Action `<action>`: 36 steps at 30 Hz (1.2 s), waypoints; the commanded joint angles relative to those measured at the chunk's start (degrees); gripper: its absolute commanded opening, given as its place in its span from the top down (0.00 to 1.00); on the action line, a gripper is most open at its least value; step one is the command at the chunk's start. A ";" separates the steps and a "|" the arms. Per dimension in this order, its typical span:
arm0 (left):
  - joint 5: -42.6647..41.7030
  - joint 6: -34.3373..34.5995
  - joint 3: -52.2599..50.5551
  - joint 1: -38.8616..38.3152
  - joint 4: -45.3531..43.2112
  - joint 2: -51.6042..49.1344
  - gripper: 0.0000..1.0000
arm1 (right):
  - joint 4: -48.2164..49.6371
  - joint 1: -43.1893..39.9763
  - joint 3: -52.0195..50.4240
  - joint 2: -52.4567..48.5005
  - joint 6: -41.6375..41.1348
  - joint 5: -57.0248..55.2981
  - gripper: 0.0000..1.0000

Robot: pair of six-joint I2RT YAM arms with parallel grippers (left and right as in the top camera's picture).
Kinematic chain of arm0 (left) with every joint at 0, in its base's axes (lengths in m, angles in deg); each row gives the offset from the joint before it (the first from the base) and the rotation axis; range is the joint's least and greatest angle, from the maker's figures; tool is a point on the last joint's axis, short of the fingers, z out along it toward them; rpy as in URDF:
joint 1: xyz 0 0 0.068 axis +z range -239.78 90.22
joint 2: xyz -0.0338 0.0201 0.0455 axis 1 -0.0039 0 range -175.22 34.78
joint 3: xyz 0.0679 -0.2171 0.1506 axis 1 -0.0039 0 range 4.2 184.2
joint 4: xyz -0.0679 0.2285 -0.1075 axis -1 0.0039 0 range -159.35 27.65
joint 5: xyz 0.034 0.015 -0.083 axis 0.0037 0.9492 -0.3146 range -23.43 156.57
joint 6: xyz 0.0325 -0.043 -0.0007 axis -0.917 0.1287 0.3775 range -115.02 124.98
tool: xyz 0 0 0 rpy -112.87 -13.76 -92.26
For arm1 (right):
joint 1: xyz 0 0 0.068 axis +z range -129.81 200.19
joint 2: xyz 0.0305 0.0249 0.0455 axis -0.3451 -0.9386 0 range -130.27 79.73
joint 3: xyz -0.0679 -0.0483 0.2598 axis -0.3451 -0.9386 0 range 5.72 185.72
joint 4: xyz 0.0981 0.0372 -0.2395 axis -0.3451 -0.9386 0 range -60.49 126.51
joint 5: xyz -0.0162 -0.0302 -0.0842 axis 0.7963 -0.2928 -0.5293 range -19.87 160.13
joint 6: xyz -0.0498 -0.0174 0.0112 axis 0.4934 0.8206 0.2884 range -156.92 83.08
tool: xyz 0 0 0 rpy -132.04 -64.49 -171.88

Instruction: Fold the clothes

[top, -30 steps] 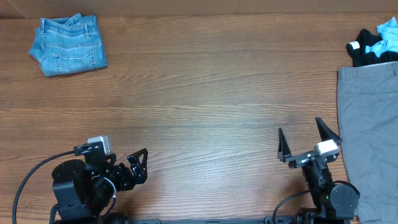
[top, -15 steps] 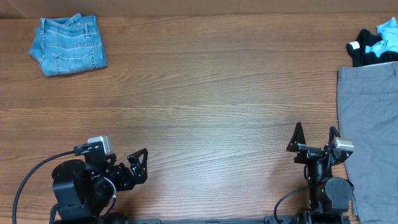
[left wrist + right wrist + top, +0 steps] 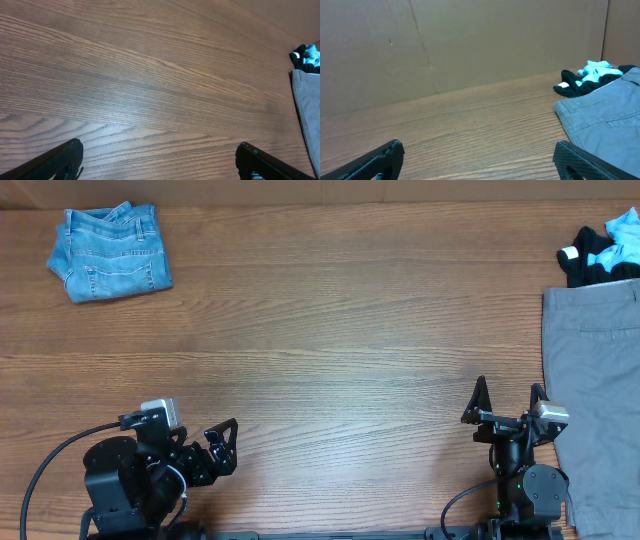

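Both hands were spread and empty. The left hand (image 3: 225, 448) sat well apart from all clothes. The right hand (image 3: 507, 402) sat just beside the grey trousers (image 3: 595, 380), which lay flat at the right edge of the worktop (image 3: 330, 330).

Risk: a single-layer pinch would probably drag and bunch the trousers, disturbing the adjoining heap (image 3: 603, 250).

Count:
- Denim jeans (image 3: 108, 252): one pair, folded, in the far-left corner.
- Grey trousers: one pair.
- Black, white and cyan heap: one; its pieces could not be counted.

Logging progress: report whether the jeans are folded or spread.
Folded: the jeans form a compact square bundle, no legs stretched out.
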 commanded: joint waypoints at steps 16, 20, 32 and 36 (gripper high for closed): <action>1.42 0.13 -0.50 -0.11 -0.02 0.04 0.00 | 0.20 -0.07 -0.61 0.68 0.22 -0.74 0.00; 1.86 0.17 -1.70 -0.90 0.33 0.96 0.00 | 0.20 -0.04 -0.61 0.68 0.22 -0.74 0.00; 2.51 -2.29 -27.17 -8.76 -30.32 18.67 0.00 | 0.20 -0.07 -0.61 0.68 0.22 -0.74 0.00; 4.28 -2.78 -34.32 -8.79 -41.13 23.34 0.00 | 0.17 -0.07 -0.61 0.68 0.22 -0.74 0.00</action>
